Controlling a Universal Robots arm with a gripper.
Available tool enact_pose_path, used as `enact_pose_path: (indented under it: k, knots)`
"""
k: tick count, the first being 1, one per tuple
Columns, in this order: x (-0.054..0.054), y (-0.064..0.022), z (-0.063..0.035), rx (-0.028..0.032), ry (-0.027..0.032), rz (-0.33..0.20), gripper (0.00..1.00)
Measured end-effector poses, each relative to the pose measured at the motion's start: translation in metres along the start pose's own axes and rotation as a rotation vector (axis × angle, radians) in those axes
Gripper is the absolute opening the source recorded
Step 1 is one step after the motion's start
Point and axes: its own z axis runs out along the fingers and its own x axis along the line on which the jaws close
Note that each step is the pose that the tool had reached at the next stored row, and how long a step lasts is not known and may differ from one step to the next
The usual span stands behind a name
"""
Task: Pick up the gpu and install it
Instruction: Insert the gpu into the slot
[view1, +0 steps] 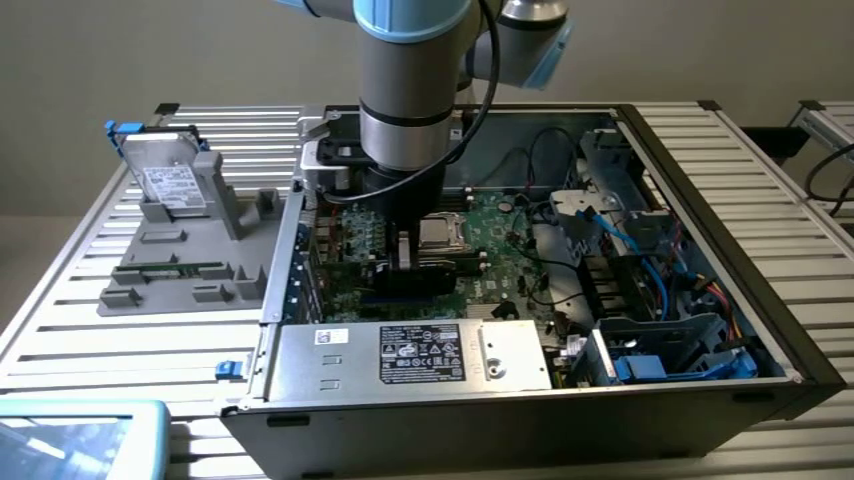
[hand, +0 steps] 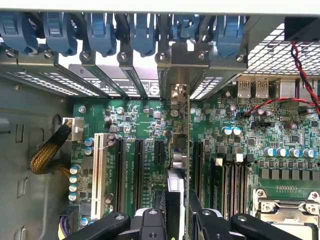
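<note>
The claw (hand: 176, 220) is closed on the gpu (hand: 181, 150), held on edge just over the motherboard (hand: 240, 150) between the black expansion slots (hand: 137, 170) — my judgement: keep the card upright, bracket lined with the rear opening, and press straight down evenly — no twisting

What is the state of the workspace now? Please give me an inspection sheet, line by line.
Surface: slatted metal table with an open PC case on it.
Job's things: gpu upright, edge-on over the motherboard; cannot tell if seated.
Clutter: grey tray at the exterior view's left, holding a hard drive and a memory stick.
Grippers: gripper inside the case, shut on the gpu.
Cables: blue cables in the case; red and black wires; braided cable.
Surroundings: grey wall; light-blue box.
</note>
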Motion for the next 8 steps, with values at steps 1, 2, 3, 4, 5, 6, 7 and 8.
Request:
enact_pose_path:
  k: [1, 2, 3, 4, 5, 6, 7, 8]
  knots:
    - [0.0000, -0.0001, 0.0001, -0.0002, 0.0001, 0.000, 0.28]
    - [0.0000, -0.0001, 0.0001, -0.0002, 0.0002, 0.000, 0.28]
    - [0.0000, -0.0001, 0.0001, -0.0002, 0.0001, 0.000, 0.28]
    - [0.0000, -0.0001, 0.0002, -0.0001, 0.0000, 0.000, 0.28]
    - [0.0000, -0.0002, 0.0002, -0.0001, 0.0000, 0.000, 0.28]
    - [0.0000, -0.0002, 0.0002, 0.0000, -0.0001, 0.000, 0.28]
    - [0.0000, -0.0002, 0.0002, 0.0000, -0.0001, 0.000, 0.28]
    - [0.0000, -0.0002, 0.0002, 0.0000, -0.0001, 0.000, 0.28]
